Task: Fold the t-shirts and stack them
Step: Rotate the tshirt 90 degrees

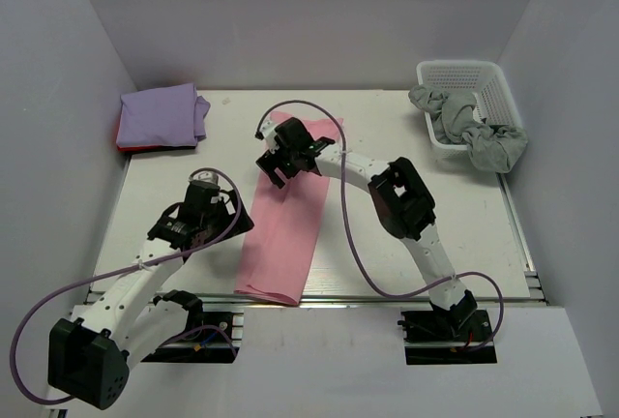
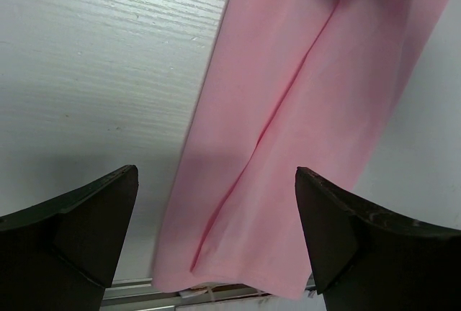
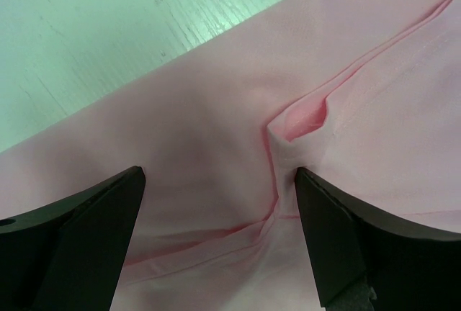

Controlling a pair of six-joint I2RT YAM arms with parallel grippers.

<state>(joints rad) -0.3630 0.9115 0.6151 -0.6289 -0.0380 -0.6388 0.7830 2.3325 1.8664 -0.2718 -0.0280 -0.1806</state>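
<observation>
Here we see the pink t-shirt (image 1: 285, 234) running up-frame, open right tool (image 1: 280, 162) over its upper end, open left tool (image 1: 205, 207) left of it.

You are looking at soft, matt cloth in the pink t-shirt (image 1: 285, 234); the table (image 1: 464, 215) is showing a fine white wood grain, and the basket (image 1: 469, 74) is showing smooth white plastic lattice.

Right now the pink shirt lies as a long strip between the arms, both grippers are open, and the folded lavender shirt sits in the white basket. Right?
No: the top view shows the lavender shirt at the far left corner, not in the white basket. The pink shirt, left gripper and right gripper are as stated.
</observation>
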